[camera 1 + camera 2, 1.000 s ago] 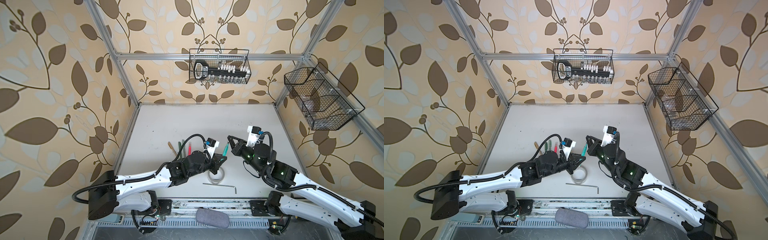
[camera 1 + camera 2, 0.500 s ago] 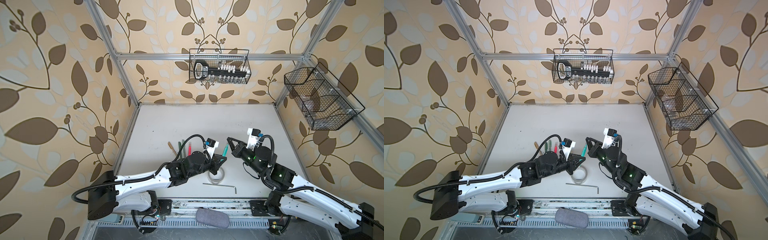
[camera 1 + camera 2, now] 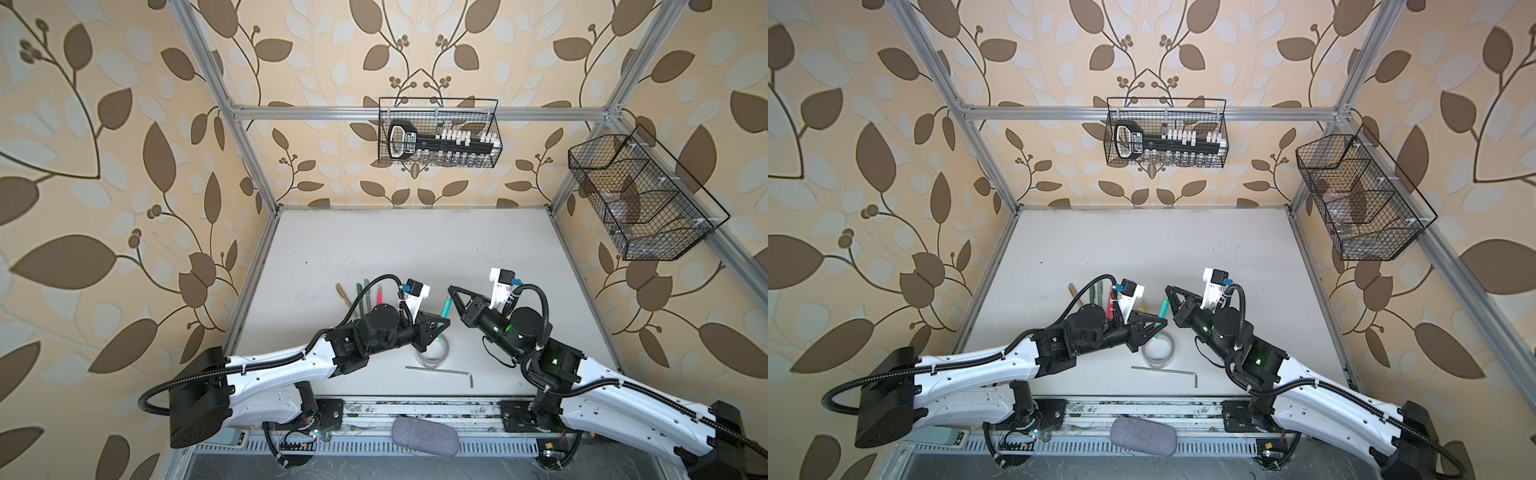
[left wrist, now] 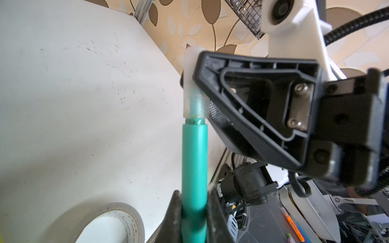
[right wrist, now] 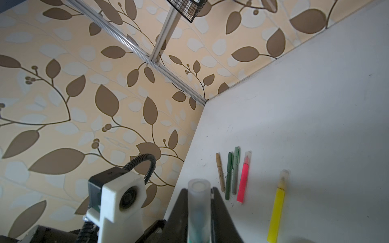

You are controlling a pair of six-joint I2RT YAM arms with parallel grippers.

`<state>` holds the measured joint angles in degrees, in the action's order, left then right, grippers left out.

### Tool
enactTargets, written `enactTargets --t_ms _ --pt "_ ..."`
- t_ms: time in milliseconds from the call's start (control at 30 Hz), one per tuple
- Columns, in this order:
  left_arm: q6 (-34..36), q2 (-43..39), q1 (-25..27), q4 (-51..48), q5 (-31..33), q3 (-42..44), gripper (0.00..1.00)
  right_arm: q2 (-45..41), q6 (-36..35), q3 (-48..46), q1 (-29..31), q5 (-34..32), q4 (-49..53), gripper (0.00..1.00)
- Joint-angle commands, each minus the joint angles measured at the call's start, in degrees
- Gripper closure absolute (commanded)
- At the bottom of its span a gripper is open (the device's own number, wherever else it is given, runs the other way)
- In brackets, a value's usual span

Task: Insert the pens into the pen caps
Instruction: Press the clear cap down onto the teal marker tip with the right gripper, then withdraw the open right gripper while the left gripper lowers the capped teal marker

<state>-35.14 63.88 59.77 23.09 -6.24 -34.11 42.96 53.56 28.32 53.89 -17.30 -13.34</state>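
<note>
As viewed from the left wrist, found left gripper (image 4: 193, 195) clamped on green marker (image 4: 194, 157), jaws pressed against both its sides. Saw clear cap (image 4: 189, 94) seated over marker's tip, well ahead of those jaws, lying between jaws of right gripper (image 5: 199, 190). Could not tell whether clamped on cap or standing slightly off it.
</note>
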Motion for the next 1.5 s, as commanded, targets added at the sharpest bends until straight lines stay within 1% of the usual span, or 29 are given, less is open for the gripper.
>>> enactTargets --t_ms 0,167,233,300,400,500,667,767,900,1100,1233,1333,1467 --pt "-1.03 -2.55 -1.66 5.93 1.89 0.69 1.00 -1.34 -0.01 -0.60 1.29 1.25 -0.29 0.65" --pt "0.68 -2.81 -1.66 5.60 1.15 0.72 1.00 -5.25 -2.55 2.22 1.26 -2.25 6.21 0.46" --pt "1.66 -2.71 -1.64 4.82 0.52 0.27 1.00 -6.73 -4.12 3.80 1.05 -2.48 7.76 0.41" --pt "3.06 -2.46 -1.59 4.54 -0.56 -0.13 1.00 -7.03 -5.62 6.36 0.83 -2.69 9.97 0.38" --pt "6.07 -2.05 -1.60 4.01 -3.70 -0.91 1.00 -5.35 -7.10 10.91 0.28 -2.72 13.38 0.38" --pt "8.09 -2.24 -1.50 4.20 -5.13 -0.79 1.00 -2.77 -6.86 14.10 -1.09 -3.09 16.32 0.38" --pt "10.13 -2.88 -1.38 4.54 -6.60 -0.28 1.00 2.32 -5.62 16.67 -5.97 0.34 18.76 0.40" --pt "10.66 -2.97 -1.32 4.43 -6.74 -0.25 1.00 4.61 -5.17 16.77 -9.06 4.98 17.42 0.44" --pt "10.97 -2.71 -1.37 3.98 -6.95 -0.56 1.00 6.61 -6.22 17.22 -9.20 9.03 15.05 0.46" --pt "10.94 -2.62 -1.32 3.86 -6.86 -0.72 1.00 6.96 -7.06 17.91 -8.36 9.55 14.83 0.48" --pt "10.89 -2.49 -1.32 4.08 -7.21 -0.77 1.00 7.97 -7.07 17.60 -8.36 10.35 14.41 0.56" --pt "10.85 -2.35 -1.32 4.09 -7.21 -0.82 1.00 9.20 -6.89 17.63 -8.27 11.62 13.79 0.60" --pt "10.70 -2.44 -1.32 2.98 -6.34 -1.14 1.00 10.00 -6.82 17.66 -7.34 11.69 13.79 0.71"
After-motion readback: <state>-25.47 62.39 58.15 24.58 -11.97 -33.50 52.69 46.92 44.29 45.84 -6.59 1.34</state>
